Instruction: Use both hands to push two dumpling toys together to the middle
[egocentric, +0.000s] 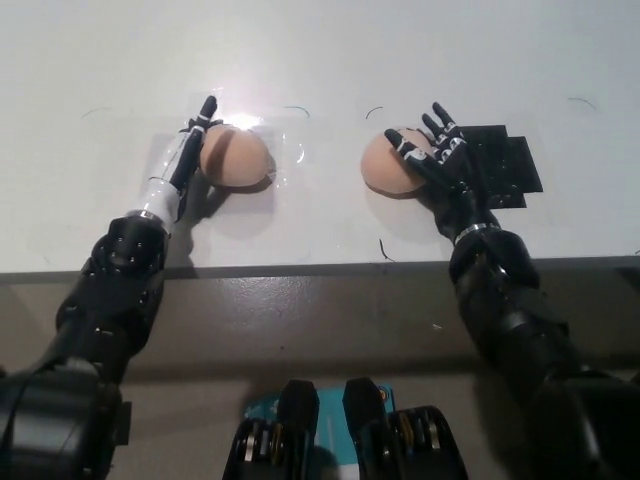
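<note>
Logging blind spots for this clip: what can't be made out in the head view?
- Left hand: glare washes it out, so how it meets the left dumpling is unclear.
- Right dumpling: its right side is covered by the right hand.
- Black mat: partly hidden by that hand.
- Both arms: cut off by the bottom edge.

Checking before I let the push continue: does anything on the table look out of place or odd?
Only one thing: the right dumpling toy sits off the black square mat, pressed by the open right hand. That fits the push. The left dumpling toy rests against the left hand. Nothing looks damaged.
</note>
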